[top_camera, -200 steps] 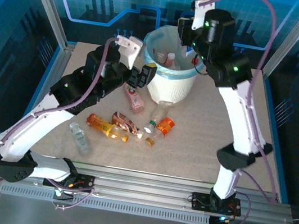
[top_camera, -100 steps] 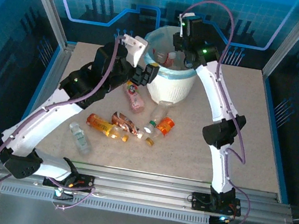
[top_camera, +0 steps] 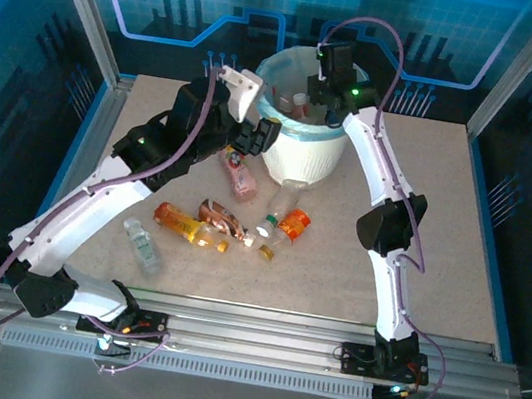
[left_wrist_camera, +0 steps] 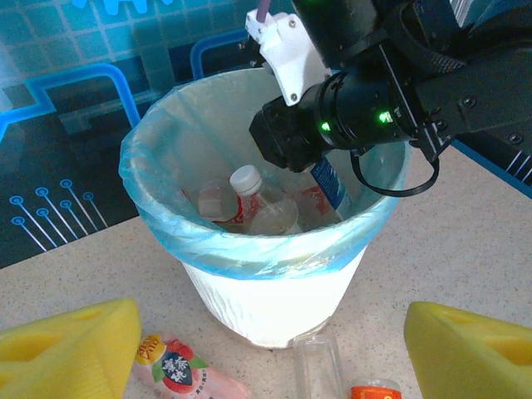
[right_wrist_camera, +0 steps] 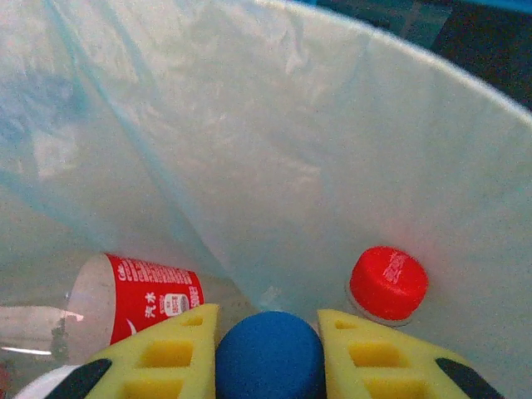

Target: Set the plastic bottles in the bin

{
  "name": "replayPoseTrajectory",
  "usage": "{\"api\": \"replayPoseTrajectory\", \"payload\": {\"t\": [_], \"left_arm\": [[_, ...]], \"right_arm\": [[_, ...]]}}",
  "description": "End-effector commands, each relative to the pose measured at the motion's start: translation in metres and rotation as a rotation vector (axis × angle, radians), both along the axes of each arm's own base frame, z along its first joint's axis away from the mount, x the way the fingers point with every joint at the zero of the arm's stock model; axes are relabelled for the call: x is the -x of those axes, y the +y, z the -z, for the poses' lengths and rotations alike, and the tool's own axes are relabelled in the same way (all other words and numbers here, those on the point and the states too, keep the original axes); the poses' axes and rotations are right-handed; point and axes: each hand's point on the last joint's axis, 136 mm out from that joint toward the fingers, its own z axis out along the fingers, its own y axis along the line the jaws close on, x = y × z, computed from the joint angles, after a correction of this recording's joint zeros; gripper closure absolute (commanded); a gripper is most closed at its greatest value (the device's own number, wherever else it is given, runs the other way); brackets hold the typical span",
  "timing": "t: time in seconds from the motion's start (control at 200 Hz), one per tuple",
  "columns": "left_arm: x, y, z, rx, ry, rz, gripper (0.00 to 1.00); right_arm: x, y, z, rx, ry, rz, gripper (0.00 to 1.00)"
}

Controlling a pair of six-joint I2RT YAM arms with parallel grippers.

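My right hand grips a blue-capped bottle at bottom centre, its long axis pointing down inside the bin. My left hand hangs open beside the bin's left.

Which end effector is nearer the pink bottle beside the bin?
Left. Left end effector hangs open over the pink bottle; right end effector is inside the bin, gripping a blue-capped bottle.

The right arm has stretched forward and dipped down. Its tool has gone into the bin, taking the blue-capped bottle along. The left arm has leaned in a little.
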Motion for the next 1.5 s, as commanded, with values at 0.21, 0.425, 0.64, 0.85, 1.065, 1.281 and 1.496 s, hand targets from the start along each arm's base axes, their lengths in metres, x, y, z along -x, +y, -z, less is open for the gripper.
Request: {"api": "replayPoseTrajectory", "payload": {"t": [0.21,0.425,0.64,0.85,1.065,1.281,1.496], "left_arm": [[-0.003,0.003,0.009,0.023,0.032,-0.005,0.16],[-0.006,0.006,0.009,0.023,0.046,-0.014,0.15],[0.002,0.015,-0.003,0.036,0.034,-0.026,0.14],[0.021,0.028,-0.007,0.045,0.058,-0.035,0.13],[0.054,0.039,0.029,0.061,0.230,-0.033,0.13],[0.095,0.069,0.085,0.073,0.364,-0.110,0.13],[0.125,0.103,0.121,0.063,0.434,-0.220,0.13]], "right_arm": [[-0.008,-0.020,0.041,-0.011,0.096,0.065,0.82],[0.002,-0.013,-0.002,-0.066,0.037,0.032,0.50],[0.035,-0.008,-0.113,-0.209,-0.156,-0.024,0.41],[0.084,0.006,-0.170,-0.271,-0.212,-0.118,0.40],[0.163,0.068,-0.171,-0.160,-0.178,-0.341,0.39],[0.245,0.131,-0.114,-0.143,-0.080,-0.556,0.41],[0.298,0.150,-0.019,-0.202,0.102,-0.572,0.45]]}}
